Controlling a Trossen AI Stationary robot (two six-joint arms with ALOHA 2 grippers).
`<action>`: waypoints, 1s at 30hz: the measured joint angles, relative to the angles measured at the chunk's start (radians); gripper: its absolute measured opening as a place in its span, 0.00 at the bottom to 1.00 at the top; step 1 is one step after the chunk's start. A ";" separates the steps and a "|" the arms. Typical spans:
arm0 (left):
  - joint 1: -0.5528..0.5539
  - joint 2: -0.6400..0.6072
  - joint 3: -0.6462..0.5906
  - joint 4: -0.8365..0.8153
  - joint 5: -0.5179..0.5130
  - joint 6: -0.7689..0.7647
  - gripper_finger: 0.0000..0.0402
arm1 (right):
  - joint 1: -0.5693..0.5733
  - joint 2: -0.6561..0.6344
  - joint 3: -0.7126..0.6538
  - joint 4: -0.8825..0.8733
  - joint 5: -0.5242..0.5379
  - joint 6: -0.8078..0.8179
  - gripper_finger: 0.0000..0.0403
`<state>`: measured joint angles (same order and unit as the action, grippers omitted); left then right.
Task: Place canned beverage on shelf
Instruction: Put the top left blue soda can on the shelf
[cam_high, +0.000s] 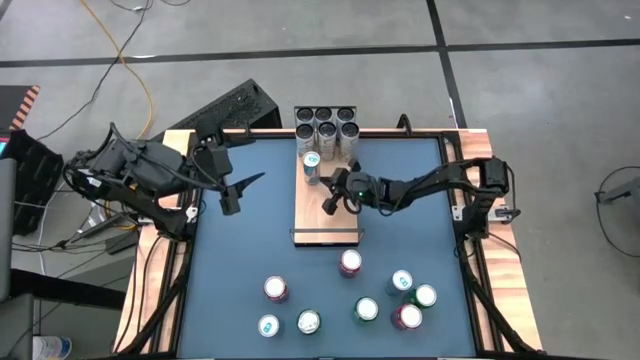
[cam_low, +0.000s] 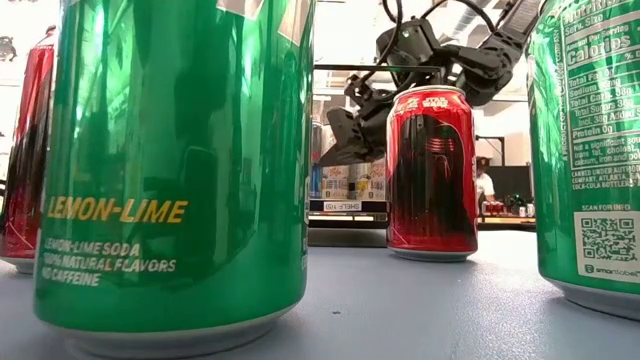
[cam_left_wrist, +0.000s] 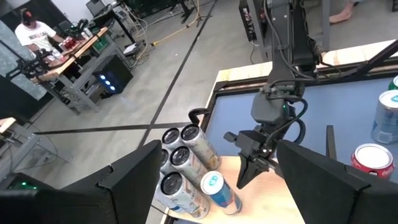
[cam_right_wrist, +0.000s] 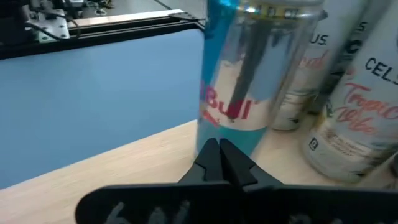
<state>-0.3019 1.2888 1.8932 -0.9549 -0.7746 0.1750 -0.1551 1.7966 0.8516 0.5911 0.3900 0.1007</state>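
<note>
The left end effector (cam_high: 240, 192) hangs released over the blue tabletop (cam_high: 250, 250) at about nine o'clock from the shelf (cam_high: 326, 215), holding nothing. On the shelf, the blue-and-silver canned beverage (cam_high: 311, 163) stands upright just in front of a cluster of six cans (cam_high: 327, 127), near the plank's twelve o'clock end. The right end effector (cam_high: 332, 205) is clenched empty over the plank, with the beverage at roughly eleven o'clock from its tips, close but apart.
</note>
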 joint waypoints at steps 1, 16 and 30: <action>0.000 0.000 0.000 0.000 0.000 0.000 0.76 | -0.001 0.000 0.000 0.000 -0.001 0.004 0.00; 0.000 0.000 0.000 -0.007 0.000 0.003 0.76 | -0.043 0.000 0.000 0.061 -0.025 -0.004 0.00; 0.000 0.000 0.000 -0.005 0.000 -0.006 0.76 | -0.075 0.000 0.000 0.094 -0.052 -0.049 0.00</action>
<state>-0.3016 1.2892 1.8934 -0.9596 -0.7750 0.1686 -0.2301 1.7969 0.8516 0.6849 0.3384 0.0521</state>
